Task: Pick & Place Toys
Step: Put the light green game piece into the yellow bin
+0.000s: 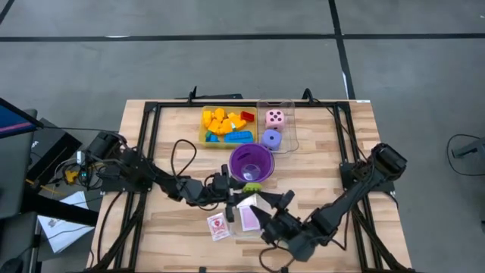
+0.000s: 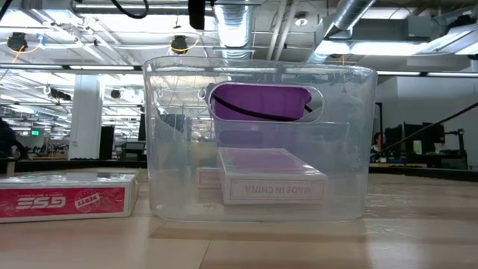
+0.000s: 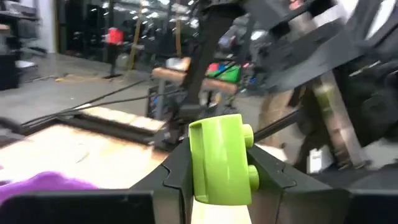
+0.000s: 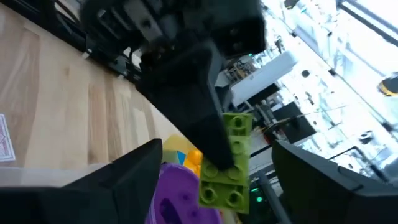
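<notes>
A lime-green brick (image 3: 221,158) hangs above the table's middle, right by the near rim of the purple cup (image 1: 250,161). My left gripper (image 1: 235,187) reaches in from the left and is shut on it. My right gripper (image 4: 217,149) comes from the near right and is open, with one finger (image 4: 127,177) on each side of the brick and clear of it. More toys lie in the yellow tray (image 1: 203,136) at the far side. Two dice (image 1: 274,118) sit in a clear tray. A white-red card pack (image 1: 218,226) lies flat on the table. My left gripper pinches the green brick between its two fingers, one on the studded face (image 3: 249,155) and one on the opposite face (image 3: 196,180). The fingers come level from the table's left. The brick is lifted clear of the table, one end sticking out past the fingertips.
A clear container (image 2: 258,142) with a pink card box (image 2: 272,179) inside stands near the front, below my right gripper. A red card box (image 2: 67,196) lies to its left. Black frame rails (image 1: 148,152) run along the table's sides.
</notes>
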`<state>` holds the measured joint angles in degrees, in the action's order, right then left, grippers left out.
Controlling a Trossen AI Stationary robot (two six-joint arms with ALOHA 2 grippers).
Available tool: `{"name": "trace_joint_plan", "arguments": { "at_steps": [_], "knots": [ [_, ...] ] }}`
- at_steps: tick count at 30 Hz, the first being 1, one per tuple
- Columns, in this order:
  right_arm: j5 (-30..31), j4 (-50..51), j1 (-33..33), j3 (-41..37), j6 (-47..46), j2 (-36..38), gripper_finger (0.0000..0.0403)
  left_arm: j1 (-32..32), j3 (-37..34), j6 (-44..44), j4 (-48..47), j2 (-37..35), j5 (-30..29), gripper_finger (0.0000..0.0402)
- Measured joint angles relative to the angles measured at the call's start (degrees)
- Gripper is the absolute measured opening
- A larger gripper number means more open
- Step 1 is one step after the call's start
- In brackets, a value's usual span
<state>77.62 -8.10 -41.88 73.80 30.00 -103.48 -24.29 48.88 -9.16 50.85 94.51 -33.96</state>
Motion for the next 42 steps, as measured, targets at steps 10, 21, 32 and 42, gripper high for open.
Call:
{"name": "trace_joint_plan", "arguments": {
  "at_steps": [10, 21, 32, 42],
  "knots": [
    [12.25, -12.38, -6.81, 0.00, 15.23, 0.81, 0.0301, -1.85, 0.02, 0.21, -19.15, -9.80, -3.07, 0.0091],
    [6.61, -14.89, -19.33, 0.00, 7.35, 7.68, 0.0302, -8.80, 0.00, 3.18, -33.13, -18.45, -15.74, 0.0091],
    [-17.90, -1.56, -20.77, 0.00, -16.95, 8.26, 0.0302, -7.17, 0.00, 6.45, -43.31, -23.26, -29.98, 0.0091],
    [-26.70, 11.23, -16.38, 0.00, -43.96, 8.26, 0.0302, 7.11, -1.70, 9.18, -56.23, -27.84, -27.50, 0.0091]
  ]
}}
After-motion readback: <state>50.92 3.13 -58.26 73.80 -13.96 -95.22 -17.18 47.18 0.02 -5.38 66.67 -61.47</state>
